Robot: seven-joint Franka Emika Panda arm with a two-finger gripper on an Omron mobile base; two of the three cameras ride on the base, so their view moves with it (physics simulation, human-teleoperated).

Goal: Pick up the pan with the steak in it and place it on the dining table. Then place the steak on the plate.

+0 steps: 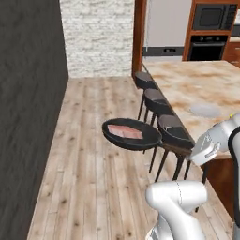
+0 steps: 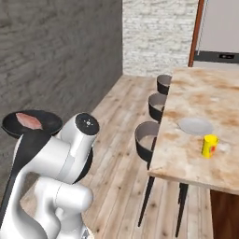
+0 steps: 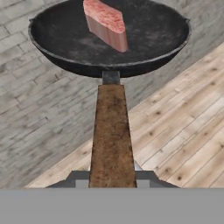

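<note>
Hand view: claw [image 3: 112, 180] grips pan [image 3: 109, 41] handle, steak [image 3: 106, 22] inside.

- Three stools [image 1: 161, 110] are lined along the worktop [image 1: 201, 84] edge, between it and the open floor [image 1: 89, 154].
- Bare worktop is left around the plate [image 2: 195, 125] and yellow cup [image 2: 209, 145].

From behind the arm we looked forward and down: the left base view and the right base view shared the pan [image 1: 132, 134], stools [image 1: 174, 129] and worktop [image 1: 206, 86]. The hand view stared closely along the pan's handle [image 3: 112, 135].
</note>
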